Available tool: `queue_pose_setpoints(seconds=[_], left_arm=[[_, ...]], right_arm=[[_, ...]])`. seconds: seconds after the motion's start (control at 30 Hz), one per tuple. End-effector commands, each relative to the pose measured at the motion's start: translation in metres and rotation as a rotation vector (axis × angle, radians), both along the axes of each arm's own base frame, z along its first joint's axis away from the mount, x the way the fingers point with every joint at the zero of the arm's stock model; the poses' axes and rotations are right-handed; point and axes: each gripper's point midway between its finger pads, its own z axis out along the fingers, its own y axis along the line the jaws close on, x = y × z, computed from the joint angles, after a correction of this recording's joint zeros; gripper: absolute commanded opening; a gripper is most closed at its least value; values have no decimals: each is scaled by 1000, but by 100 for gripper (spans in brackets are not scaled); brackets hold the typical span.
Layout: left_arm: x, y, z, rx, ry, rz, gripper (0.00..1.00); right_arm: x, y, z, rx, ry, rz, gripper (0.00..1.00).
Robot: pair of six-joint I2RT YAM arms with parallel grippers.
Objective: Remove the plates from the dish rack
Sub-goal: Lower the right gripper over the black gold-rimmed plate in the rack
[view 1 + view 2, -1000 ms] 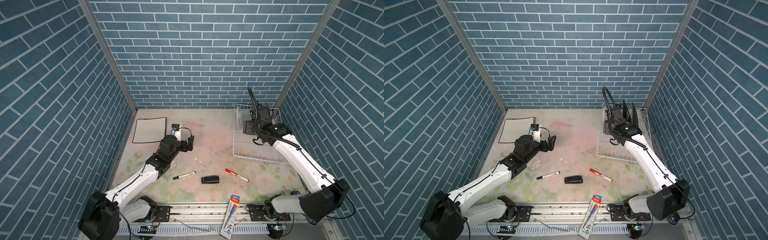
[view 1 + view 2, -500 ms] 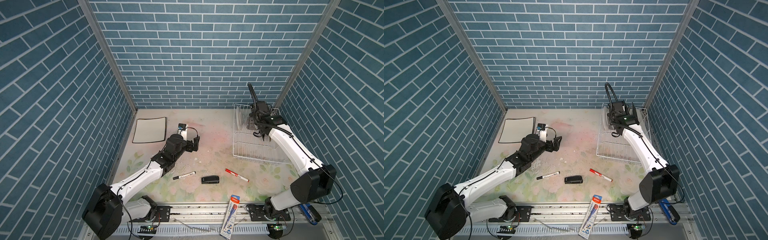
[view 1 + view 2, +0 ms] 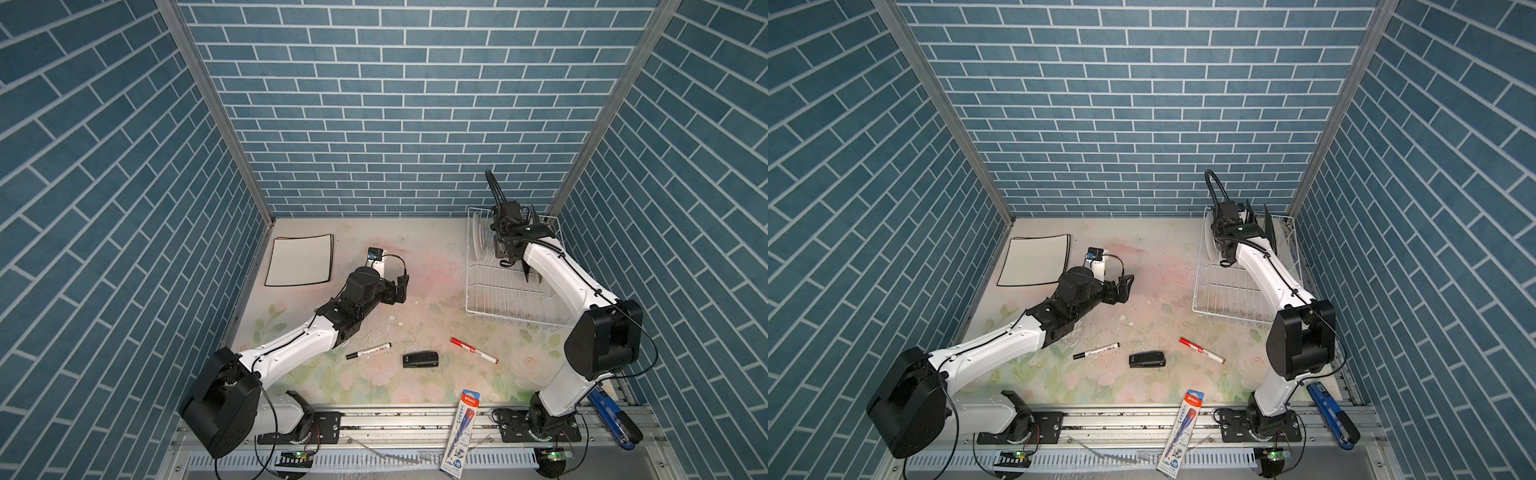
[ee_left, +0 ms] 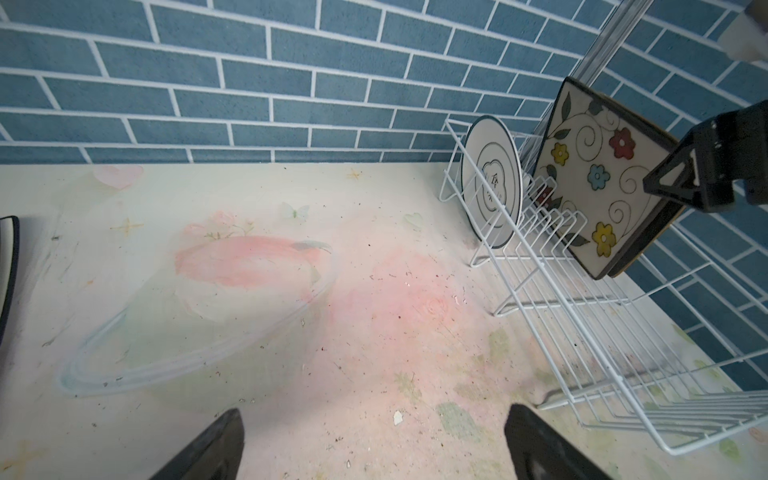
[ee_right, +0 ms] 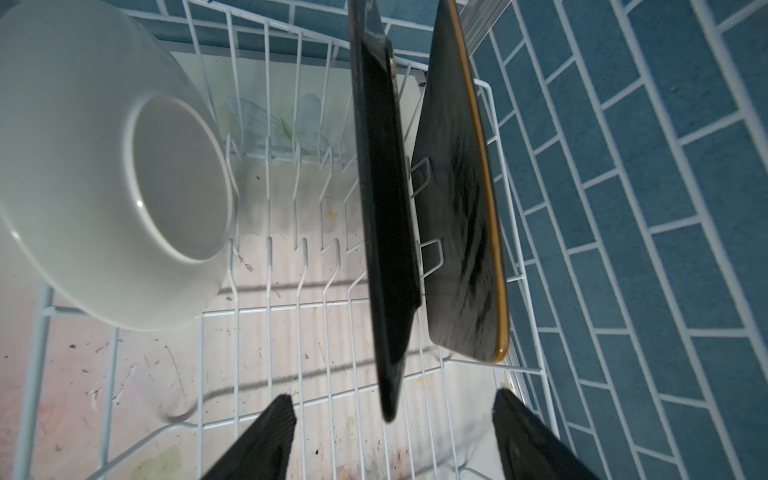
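So the dish rack [image 3: 505, 291] sits at the far right of the surface [image 3: 415, 257], close to the brick wall. Three plates show upright in its back rows from the left wrist view: a round white plate [image 4: 492, 183], then the flower-patterned plate [image 4: 598, 178] with a black plate [image 5: 461, 216] right behind it. From the right wrist camera the flowered one just shows its dark back, edge on. A fourth one, the square white plate [image 3: 300, 260], lies flat way over at the far left of the surface, well apart from the rack.

The right pincer [image 5: 390, 436] hangs over the rack with its fingers spread either side of the flowered plate's edge, not touching it as far as I can see, so nothing's gripped. The left pincer [image 4: 374, 444] is spread wide and empty, well above the bare middle of the surface, pointed toward the rack.

Random stuff up front: a black marker [image 3: 368, 351], a red marker [image 3: 473, 356] and a small stapler [image 3: 420, 359].
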Motion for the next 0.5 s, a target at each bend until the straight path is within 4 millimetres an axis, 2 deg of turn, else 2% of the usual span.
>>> queue_pose_setpoints(seconds=[0.0,0.3,0.47], left_arm=[[-1,3,12,-13,-18,25,100],[-3,16,17,-13,-39,75,100],[-2,12,14,-15,-22,64,100]], right_arm=[[15,-5,9,-36,-31,7,74],[36,-2,2,-22,-31,27,63],[40,-16,0,-111,-12,-13,62]])
